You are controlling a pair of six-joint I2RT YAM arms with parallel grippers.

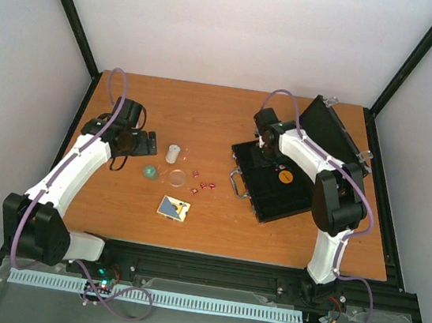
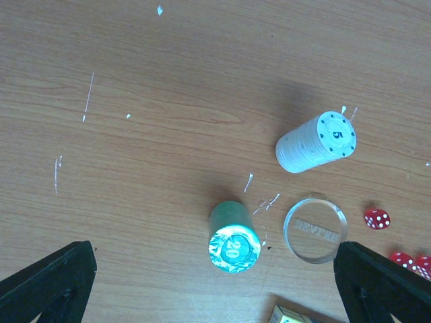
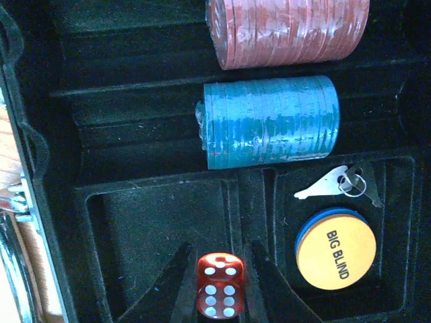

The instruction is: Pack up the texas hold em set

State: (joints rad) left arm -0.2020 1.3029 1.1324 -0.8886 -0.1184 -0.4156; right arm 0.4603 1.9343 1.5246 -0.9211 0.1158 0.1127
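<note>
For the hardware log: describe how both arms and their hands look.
Left arm and right arm: white link shells, bulky black joints, a lilac cable looping along each. The hands' fingers are plain black, tapering wedges; no markings visible.

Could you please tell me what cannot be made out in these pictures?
Right wrist view: red chip stack cut off by the top edge; sides of the red die hidden by end effector fingers.
Left wrist view: card deck mostly below the bottom edge.
Top external view: case interior hidden by the right arm; dice pips too small.
</note>
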